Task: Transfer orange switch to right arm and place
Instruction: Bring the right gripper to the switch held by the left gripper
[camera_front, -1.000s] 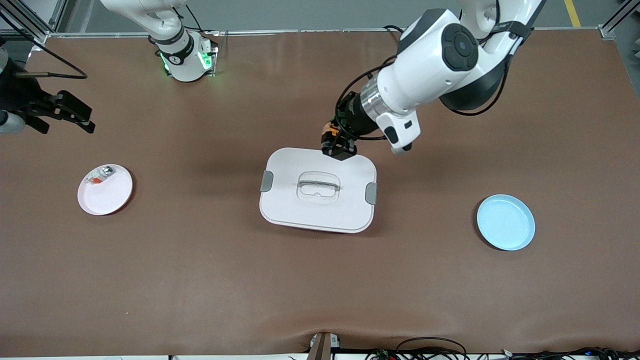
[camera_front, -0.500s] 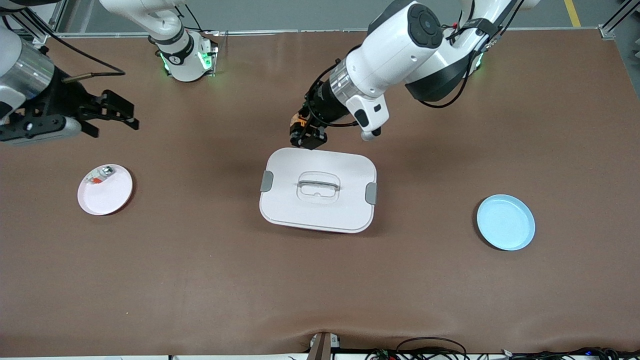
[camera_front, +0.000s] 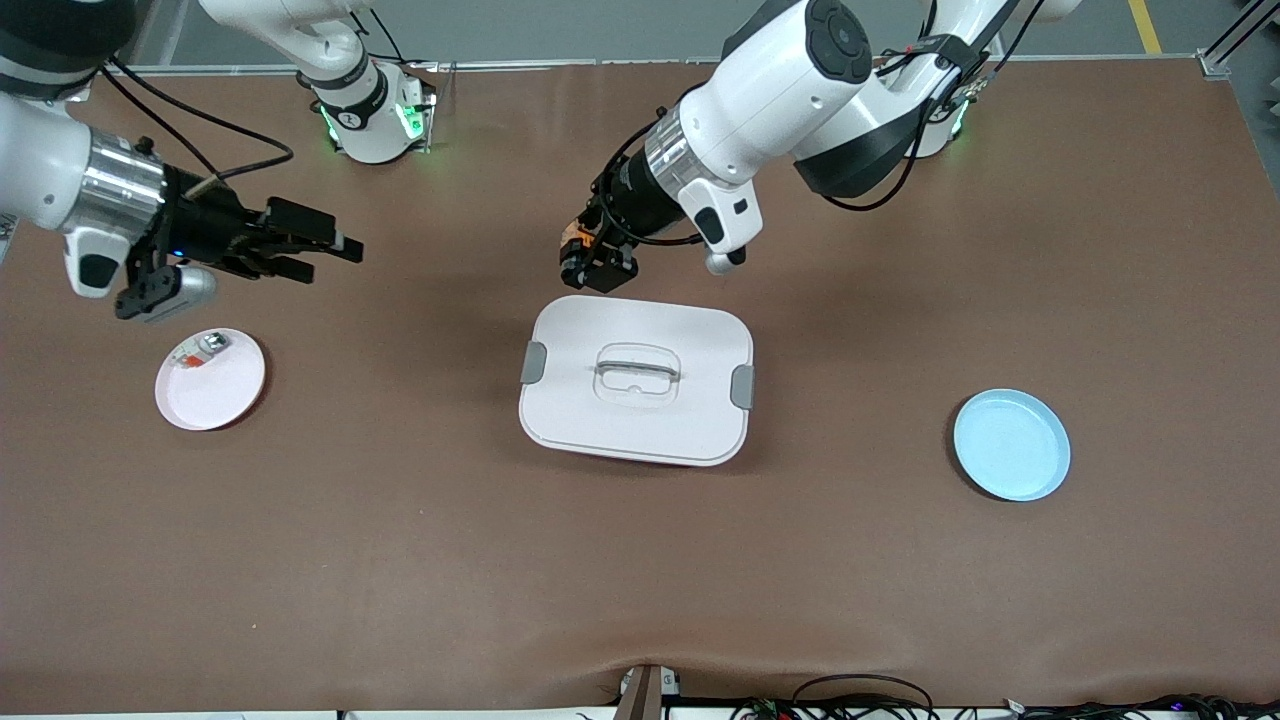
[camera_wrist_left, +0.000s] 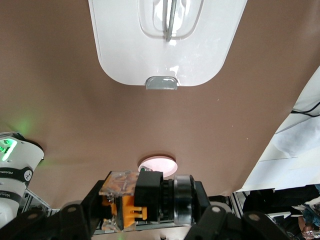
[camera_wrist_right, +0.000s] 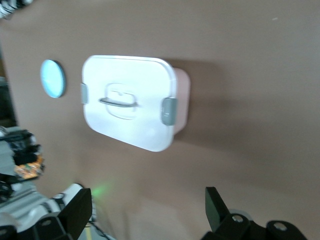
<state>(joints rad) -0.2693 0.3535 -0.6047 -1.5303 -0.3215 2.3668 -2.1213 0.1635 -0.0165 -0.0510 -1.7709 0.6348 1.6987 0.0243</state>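
Front view, upper middle of the frame: the switch (camera_front: 572, 232) sits clamped in the left tool (camera_front: 592, 268), hanging in the air over bare surface (camera_front: 640, 580) just above the upper edge of the box (camera_front: 636, 381). Only an orange speck shows there; the tool's black fingers cover the rest. The left wrist view, along its bottom edge, shows more: a black body with orange parts and a clear plate (camera_wrist_left: 131, 192), squeezed between the fingers, its lower part cut off by the frame. The orange cap's shape is hard to make out.

The box has a white lid with a recessed handle (camera_front: 637, 372) and grey clasps at both short ends; what it holds is hidden.

At the left edge of the front view the right tool (camera_front: 322, 248) is up in the air over bare surface, above the pink plate (camera_front: 222, 395), its fingers spread apart with nothing between them. A small blue light shows on its black body. In the right wrist view the two fingers appear at the bottom, the tips in view.

On the pink plate lies a small silver-and-clear piece (camera_front: 200, 350) with a red-orange bit, too small to read further. A blue plate (camera_front: 1011, 445) lies at right, with nothing on it.
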